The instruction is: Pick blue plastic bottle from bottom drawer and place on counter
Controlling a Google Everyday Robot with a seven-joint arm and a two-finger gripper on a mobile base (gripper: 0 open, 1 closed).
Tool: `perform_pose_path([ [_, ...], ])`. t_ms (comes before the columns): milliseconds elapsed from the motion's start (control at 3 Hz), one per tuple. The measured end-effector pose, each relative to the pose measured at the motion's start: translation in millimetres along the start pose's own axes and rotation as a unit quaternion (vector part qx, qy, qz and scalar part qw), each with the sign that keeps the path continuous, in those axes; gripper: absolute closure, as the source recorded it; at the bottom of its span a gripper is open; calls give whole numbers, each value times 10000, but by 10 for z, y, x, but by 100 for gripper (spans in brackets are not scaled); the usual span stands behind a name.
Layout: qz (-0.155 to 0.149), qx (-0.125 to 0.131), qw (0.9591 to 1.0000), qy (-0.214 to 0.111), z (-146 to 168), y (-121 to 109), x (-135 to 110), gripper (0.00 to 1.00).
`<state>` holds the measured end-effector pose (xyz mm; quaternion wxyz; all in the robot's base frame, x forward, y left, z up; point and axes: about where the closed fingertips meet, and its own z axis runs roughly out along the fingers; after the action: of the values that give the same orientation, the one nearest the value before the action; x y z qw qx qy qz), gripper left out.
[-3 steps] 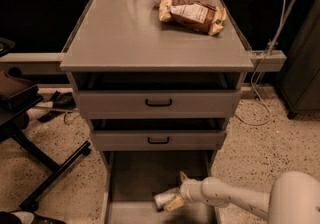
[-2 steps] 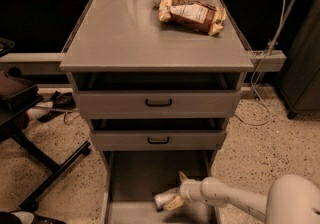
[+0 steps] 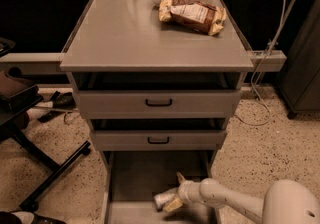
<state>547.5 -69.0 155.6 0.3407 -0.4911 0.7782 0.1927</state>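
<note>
Lying in bottom drawer (image 3: 145, 178) | blue plastic bottle (image 3: 162, 199) btwn jaws of tool (image 3: 176, 190) | released

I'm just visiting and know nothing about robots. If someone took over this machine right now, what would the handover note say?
Pincer: down inside the bottom drawer, right at the blue plastic bottle; its grip is open.
Bottle: lying on the drawer floor near the front, not lifted.
Counter: no bottle on it; a snack bag lies at its back right.
Done: drawer open, bottle reached.
Left: close the grip, lift the bottle out, set it on the counter.
</note>
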Motion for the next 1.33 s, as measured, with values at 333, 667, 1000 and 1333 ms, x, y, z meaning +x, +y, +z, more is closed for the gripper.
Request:
perform_pose_path([
  [333,-82,-86,9999,36,72,32,47,0],
  [667,-156,-157,9997,90,147,59,83,0],
  [1000,-187,-205,9995,175,224,62,115,0],
  [1333,-188,-207,9995,178,226,62,115,18],
])
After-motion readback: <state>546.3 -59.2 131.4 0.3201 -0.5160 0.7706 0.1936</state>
